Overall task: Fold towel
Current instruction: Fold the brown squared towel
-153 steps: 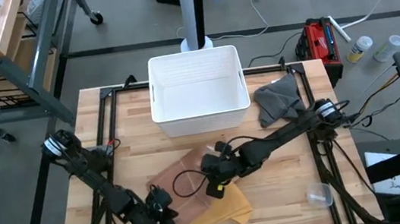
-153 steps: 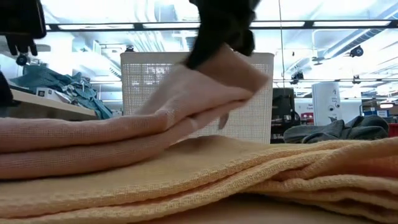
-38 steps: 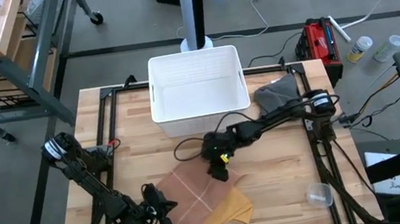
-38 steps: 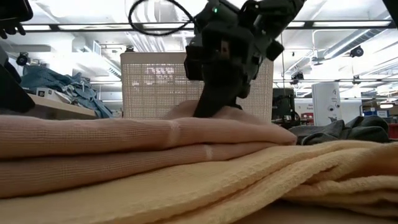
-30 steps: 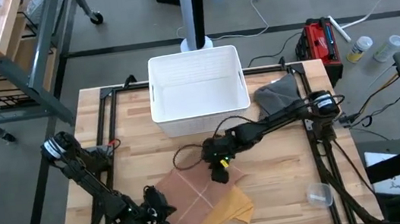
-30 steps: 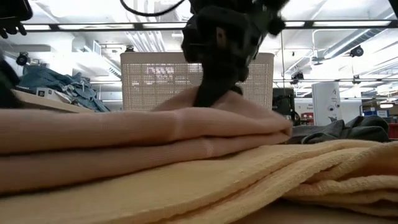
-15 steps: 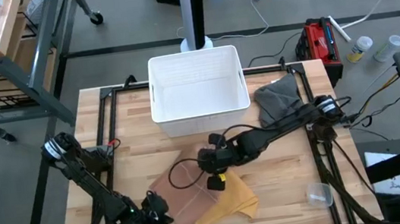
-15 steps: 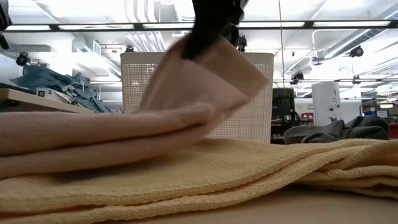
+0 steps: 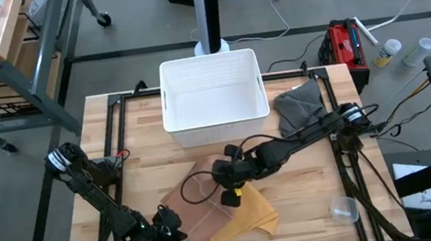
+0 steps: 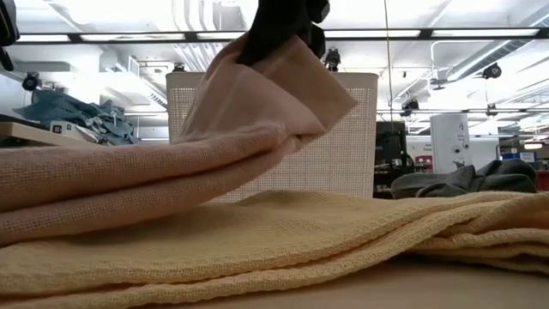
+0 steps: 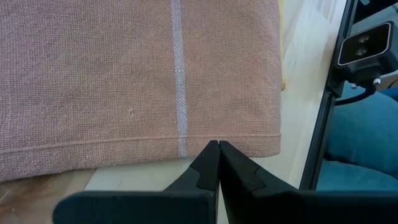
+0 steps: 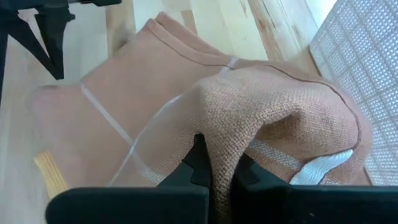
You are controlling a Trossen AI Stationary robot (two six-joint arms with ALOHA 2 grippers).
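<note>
The right gripper pinches a raised fold of the pink woven towel, and the cloth hides its fingertips. The high view shows this near the table's middle. The low view shows the lifted flap over a yellow waffle towel. The left gripper, fingers pressed together and holding nothing, sits at the pink towel's near-left hem.

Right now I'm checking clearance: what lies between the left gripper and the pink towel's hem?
In the left wrist view, nothing separates the shut left gripper from the pink towel.
</note>
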